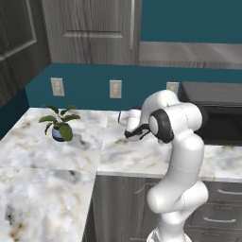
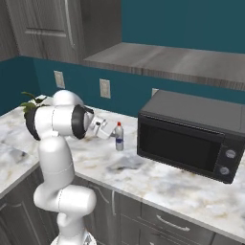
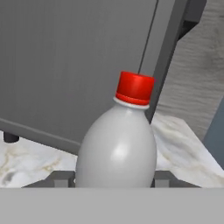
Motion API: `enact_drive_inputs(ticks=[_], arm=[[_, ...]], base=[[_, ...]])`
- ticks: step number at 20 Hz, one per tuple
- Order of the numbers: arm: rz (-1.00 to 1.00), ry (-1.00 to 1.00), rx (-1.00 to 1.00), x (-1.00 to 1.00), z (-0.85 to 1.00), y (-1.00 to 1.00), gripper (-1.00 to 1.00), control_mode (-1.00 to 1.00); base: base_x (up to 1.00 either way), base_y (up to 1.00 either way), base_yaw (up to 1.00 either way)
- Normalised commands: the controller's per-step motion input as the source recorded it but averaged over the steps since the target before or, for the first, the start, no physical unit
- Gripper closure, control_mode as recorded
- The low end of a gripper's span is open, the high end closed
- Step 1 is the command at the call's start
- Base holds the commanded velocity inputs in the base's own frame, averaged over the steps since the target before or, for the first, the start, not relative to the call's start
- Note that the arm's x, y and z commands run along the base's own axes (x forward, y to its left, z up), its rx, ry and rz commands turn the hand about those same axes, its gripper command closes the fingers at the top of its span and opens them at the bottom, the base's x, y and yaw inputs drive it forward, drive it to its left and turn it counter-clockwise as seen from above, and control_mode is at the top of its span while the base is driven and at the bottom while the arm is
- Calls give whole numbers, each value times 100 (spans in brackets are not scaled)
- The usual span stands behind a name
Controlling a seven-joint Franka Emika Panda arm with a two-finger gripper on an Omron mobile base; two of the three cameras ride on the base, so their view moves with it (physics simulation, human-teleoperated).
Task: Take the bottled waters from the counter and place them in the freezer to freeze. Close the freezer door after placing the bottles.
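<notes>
A bottled water with a red cap stands upright on the white marble counter, just left of the black microwave. In the hand view it is very close and sits between my two fingertips, which do not yet press against its lower sides. My gripper reaches to the bottle from the left at counter height and is open. The bottle's foot still looks to rest on the counter. The freezer and its door are out of view.
A black microwave stands on the counter right beside the bottle, under a grey shelf. A small potted plant sits at the far left of the counter. Wall outlets line the teal backsplash. Dark drawers lie below.
</notes>
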Motion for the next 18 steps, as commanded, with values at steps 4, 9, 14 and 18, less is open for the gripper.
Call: enact_drive_inputs(ticks=[4,9,14,18], arm=[[0,-16,-2,-45,78,3,100,-100],[0,-22,-9,-81,100,20,100,-100],[0,-15,-14,-100,95,24,100,-100],[0,0,-11,-100,45,6,100,-100]], base=[[0,0,0],[0,0,0],[0,0,0],[0,0,0]])
